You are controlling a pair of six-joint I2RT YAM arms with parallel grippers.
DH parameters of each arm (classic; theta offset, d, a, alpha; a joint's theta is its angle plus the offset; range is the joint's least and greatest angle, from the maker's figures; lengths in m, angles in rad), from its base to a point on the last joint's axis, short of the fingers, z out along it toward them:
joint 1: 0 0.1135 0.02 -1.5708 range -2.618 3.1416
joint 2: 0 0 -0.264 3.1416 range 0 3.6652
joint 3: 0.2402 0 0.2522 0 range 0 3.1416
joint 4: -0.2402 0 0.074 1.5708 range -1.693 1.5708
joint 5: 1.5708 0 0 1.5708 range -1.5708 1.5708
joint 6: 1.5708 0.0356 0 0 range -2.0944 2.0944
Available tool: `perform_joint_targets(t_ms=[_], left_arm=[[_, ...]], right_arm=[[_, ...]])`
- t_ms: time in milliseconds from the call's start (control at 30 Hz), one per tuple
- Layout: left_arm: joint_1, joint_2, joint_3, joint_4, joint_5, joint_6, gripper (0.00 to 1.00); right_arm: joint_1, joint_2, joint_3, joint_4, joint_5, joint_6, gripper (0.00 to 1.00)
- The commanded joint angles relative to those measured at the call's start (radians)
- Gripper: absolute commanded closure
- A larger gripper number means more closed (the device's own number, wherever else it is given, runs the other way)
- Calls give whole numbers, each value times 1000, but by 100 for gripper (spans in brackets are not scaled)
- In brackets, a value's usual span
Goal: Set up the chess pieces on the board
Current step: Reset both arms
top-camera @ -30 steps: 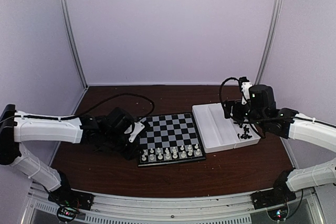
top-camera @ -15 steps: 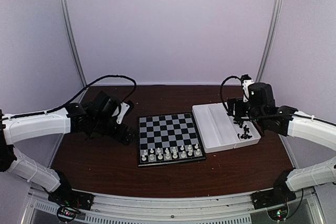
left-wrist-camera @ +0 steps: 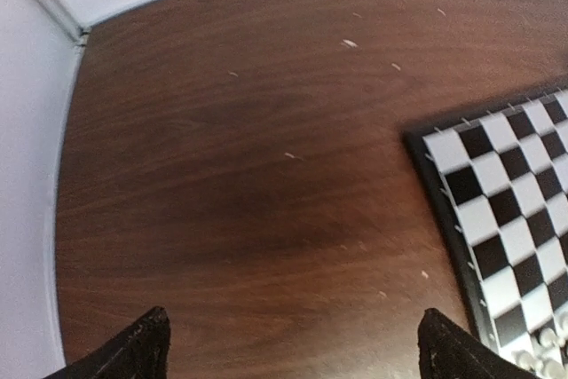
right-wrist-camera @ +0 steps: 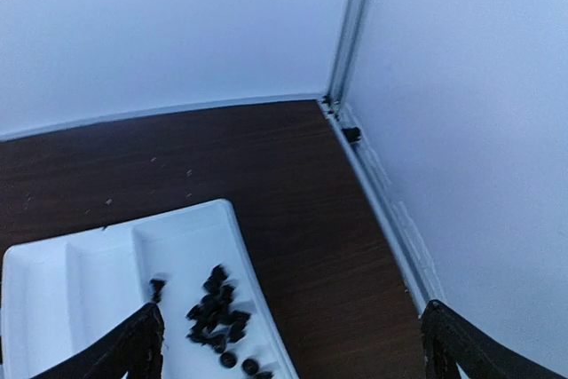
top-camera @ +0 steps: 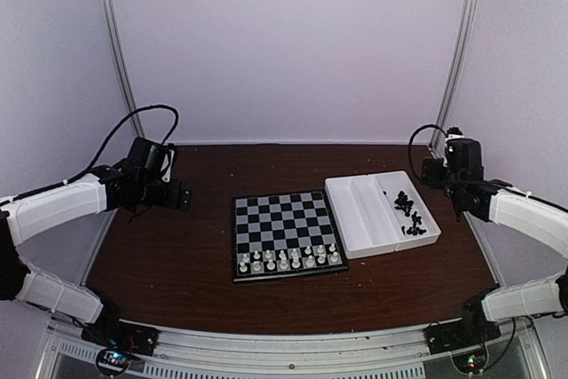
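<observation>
- Top external view: the board (top-camera: 286,235) lies flat on the brown table (top-camera: 177,264). It is square, so it has no long axis, and its near edge runs left to right, turned slightly off the table's front edge.
- White chess pieces (top-camera: 288,260) stand upright in two rows along the board's near edge, the rows running left to right.
- Black chess pieces (top-camera: 411,214) lie heaped off the board, in the white tray (top-camera: 359,210) just beside the board's right edge. They are in the compartment farther from the board. The tray's long axis runs near to far, angled a little.
- Left gripper (left-wrist-camera: 297,348) hangs over bare table well left of the board. Its fingers are spread wide with nothing between them, and the board's left edge shows in its wrist view.
- Right gripper (right-wrist-camera: 293,343) hangs right of the board, beyond the tray's far right side. Its fingers are also wide apart and hold nothing.
- A black cable (top-camera: 133,122) loops up from the left arm, far left of the board.
</observation>
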Motion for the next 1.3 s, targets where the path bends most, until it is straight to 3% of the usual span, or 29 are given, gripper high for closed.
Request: perform_joint_targets(t_ms=[0,133,233,467,533,633,733,833,967,1267], left_arm=[[69,-70,-70,224,-184,31,2],[81,-88,-151,398,-348,174,2],[111,-78,-231,551,-352,287,2],[226,-35,-344,739,-251,303,2],[264,-19,-365,784,-203,304,2],[308,11,-417,902,-132,369,2],[345,66,-437,990,-103,380,2],[382,110,-448,1032,-54,342,2],[433,193,-484,1163,62,303,2],[478,257,-478,1196,222,300,2]], right_arm=[[-173,-54,-145,214,-108,32,2],[-240,-85,-312,493,-204,-53,5],[-242,-55,-348,571,-237,-125,6],[-242,146,-374,806,-227,-233,7],[-246,211,-387,913,-212,-229,6],[-257,296,-356,904,-263,-227,7],[-265,411,-374,1049,-282,-231,7],[-268,397,-368,1006,-280,-220,0],[-268,399,-370,1022,-273,-221,0],[-269,403,-373,1037,-272,-226,0]])
